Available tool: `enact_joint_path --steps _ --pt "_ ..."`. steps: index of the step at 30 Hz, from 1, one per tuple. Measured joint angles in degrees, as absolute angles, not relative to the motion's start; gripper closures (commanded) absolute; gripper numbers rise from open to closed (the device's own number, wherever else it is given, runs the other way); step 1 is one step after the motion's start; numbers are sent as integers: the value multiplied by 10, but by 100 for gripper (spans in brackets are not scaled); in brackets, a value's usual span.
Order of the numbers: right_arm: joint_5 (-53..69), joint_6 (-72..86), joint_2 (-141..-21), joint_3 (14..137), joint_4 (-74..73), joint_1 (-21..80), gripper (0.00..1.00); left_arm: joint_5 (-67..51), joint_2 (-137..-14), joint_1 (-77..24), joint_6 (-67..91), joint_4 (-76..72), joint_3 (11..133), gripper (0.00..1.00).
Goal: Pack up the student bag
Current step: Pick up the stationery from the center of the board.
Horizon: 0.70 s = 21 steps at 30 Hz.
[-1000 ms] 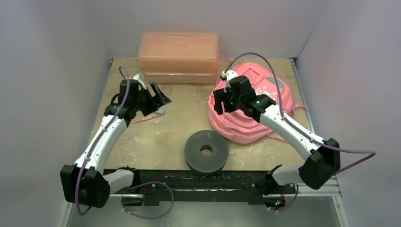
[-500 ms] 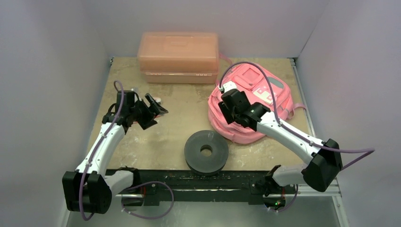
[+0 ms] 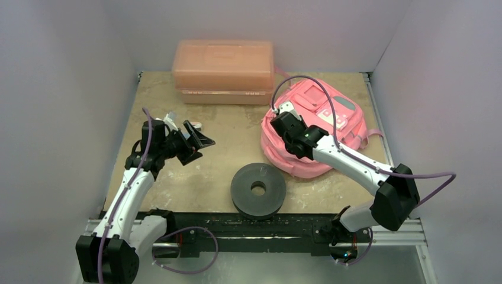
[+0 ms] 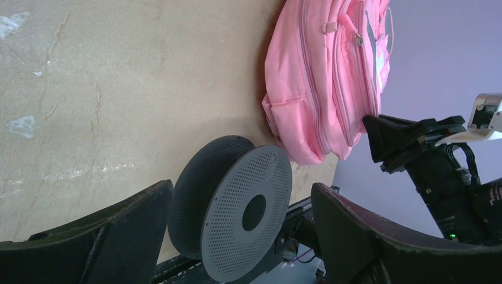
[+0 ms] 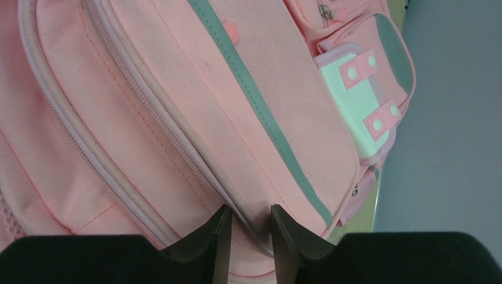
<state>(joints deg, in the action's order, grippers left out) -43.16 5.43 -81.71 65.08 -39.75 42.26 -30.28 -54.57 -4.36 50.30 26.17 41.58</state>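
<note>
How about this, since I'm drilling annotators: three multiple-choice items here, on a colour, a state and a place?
1. The student bag is: A blue, B pink, C green.
2. The left pincer is: A open, empty, B shut on a pen, C shut on the bag.
3. The grey spool lies: A inside the bag, B in the left pincer, C on the table, near its front edge.
Key: 1B, pink fabric; 2A, fingers spread wide, gripping nothing; 3C, flat by the arm bases.
</note>
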Motion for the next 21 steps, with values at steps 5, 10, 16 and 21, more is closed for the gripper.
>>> enact_joint_path --steps 5,10,16,21 --pt "-438 52 -821 663 -403 423 91 -315 -533 -44 494 262 413 13" --pt "-443 53 -836 681 -419 423 68 -323 -533 -44 493 262 413 13" --pt "-460 49 -834 682 -422 422 51 -332 -532 -44 493 258 413 14" --pt "-463 52 -814 671 -424 417 45 -334 -532 -44 493 253 413 14"
